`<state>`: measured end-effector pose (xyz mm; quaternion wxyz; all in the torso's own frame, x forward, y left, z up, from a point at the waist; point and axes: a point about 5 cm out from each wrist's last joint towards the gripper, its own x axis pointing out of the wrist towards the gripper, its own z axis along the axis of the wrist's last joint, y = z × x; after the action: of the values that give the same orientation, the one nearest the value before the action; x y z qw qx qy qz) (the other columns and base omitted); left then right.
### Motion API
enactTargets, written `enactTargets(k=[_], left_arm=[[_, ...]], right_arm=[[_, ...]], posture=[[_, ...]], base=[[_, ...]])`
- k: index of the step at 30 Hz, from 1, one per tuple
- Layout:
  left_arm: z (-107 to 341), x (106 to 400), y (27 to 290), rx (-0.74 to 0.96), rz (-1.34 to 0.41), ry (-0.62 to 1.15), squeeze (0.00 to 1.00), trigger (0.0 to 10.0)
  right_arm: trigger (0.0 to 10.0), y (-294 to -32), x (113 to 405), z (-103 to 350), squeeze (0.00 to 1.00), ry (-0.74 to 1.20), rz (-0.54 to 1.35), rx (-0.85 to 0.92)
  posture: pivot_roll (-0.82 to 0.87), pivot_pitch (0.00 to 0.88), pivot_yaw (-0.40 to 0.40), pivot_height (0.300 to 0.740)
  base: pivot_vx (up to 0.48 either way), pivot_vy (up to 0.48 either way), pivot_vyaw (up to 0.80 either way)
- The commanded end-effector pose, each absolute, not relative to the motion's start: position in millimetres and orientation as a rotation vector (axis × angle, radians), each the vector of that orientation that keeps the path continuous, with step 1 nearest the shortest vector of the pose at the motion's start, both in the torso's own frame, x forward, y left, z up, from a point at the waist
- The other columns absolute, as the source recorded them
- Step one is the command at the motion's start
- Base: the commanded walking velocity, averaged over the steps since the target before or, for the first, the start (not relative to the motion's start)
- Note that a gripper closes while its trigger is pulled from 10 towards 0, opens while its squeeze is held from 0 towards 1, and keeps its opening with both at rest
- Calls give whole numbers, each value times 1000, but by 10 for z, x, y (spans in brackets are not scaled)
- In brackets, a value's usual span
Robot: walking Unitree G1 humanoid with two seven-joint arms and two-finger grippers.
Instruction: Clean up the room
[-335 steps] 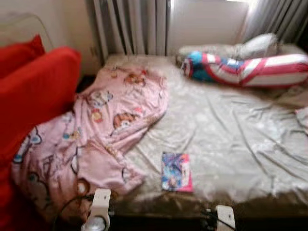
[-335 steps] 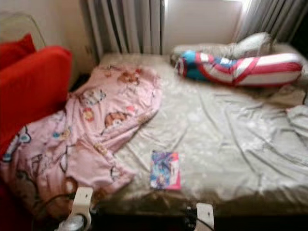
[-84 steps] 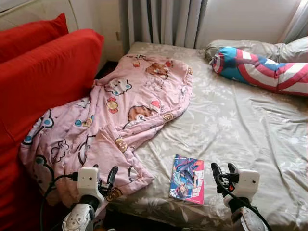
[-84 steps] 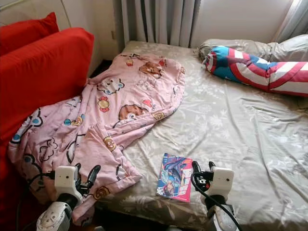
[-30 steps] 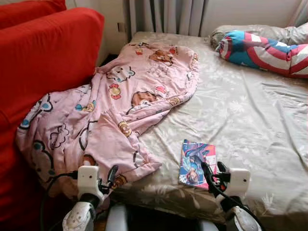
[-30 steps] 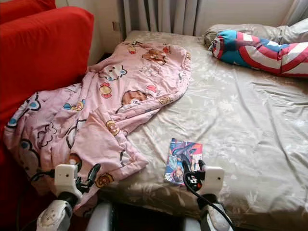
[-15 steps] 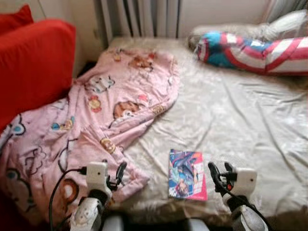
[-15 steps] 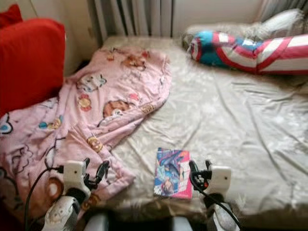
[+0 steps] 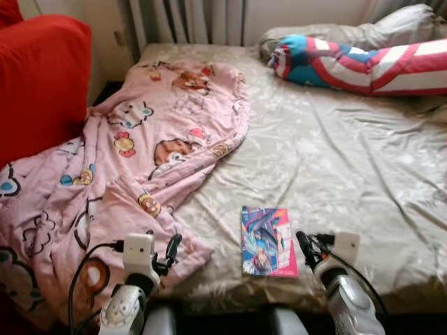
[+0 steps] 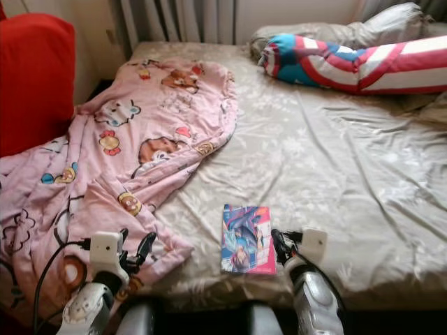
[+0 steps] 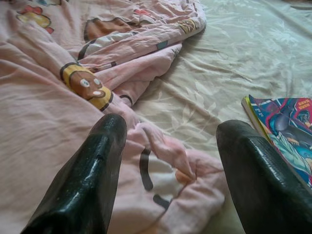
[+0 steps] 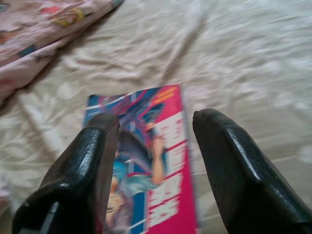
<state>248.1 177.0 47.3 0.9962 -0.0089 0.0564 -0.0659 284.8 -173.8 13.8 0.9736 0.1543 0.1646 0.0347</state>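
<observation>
So we're lined up on the comic book [image 9: 267, 241], a thin glossy paperback with a pink spine edge and a busy blue cover, lying flat near the foot edge of the bed [image 9: 363, 174], just beside the corner of the pink blanket [image 9: 133, 167]. Our right gripper [image 12: 153, 131] hangs just above and beside the right edge of it, fingers spread apart with nothing between them, which looks to us like a setup for pinching the book's edge, since something that flat gives little else to grab. Our left gripper [image 11: 168, 146] is also spread wide and empty, hovering over the blanket's bunched corner, probably staged to deal with that next. The blanket is soft cartoon-print fleece, all rumpled, draped from the mattress over toward the red sofa [image 9: 38, 84], so it'll handle floppy. The bedsheet is a beige leaf-patterned fabric with a slight sheen and plenty of creases. Up at the head end lies a long red, white and blue striped bolster pillow [image 9: 356, 63] against a grey pillow [image 9: 398, 21], with curtains [image 9: 188, 17] behind.
</observation>
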Motion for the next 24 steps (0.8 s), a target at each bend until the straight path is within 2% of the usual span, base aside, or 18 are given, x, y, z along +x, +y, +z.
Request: enactTargets(k=[1,9,10,11,12,19,20,21,22,24], left_arm=[[541,2518,1758,-17,-144,97,0,10000],[556,2498,1739,-13,-160,101,0,10000],[559,2478,1750,-7,-163,104,0,10000],[557,2461,1758,-5,-164,108,0,10000],[549,2451,1761,-3,-165,113,0,10000],[520,2320,1813,8,-163,146,0,10000],[521,2302,1824,11,-163,150,0,10000],[522,2295,1829,13,-164,151,0,10000],[523,2283,1841,16,-165,154,0,10000],[528,2264,1864,20,-166,158,0,10000]], right_arm=[[10000,-1717,2851,75,0,369,72,328],[10000,-1659,2923,26,0,407,31,377],[10000,-1669,2930,25,357,405,5,392],[10000,-1683,2936,23,863,398,-18,416],[10000,-1688,2936,21,1000,397,-24,426],[10000,-1766,2901,-14,1000,392,-67,426],[10000,-1793,2895,-18,706,390,-80,439],[10000,-1805,2894,-18,706,387,-86,447],[10000,-1825,2894,-18,0,384,-97,462],[10000,-1842,2894,-19,0,381,-108,483]], posture=[[-11,132,-10,610],[15,169,10,610],[19,181,15,610],[21,185,18,610],[24,189,20,610],[38,217,39,610],[40,219,43,610],[40,219,43,610],[46,223,47,610],[49,226,51,610]], base=[[0,0,0],[0,0,0],[0,0,0],[0,0,0],[0,0,0],[0,0,0],[0,0,0],[0,0,0],[0,0,0],[0,0,0]])
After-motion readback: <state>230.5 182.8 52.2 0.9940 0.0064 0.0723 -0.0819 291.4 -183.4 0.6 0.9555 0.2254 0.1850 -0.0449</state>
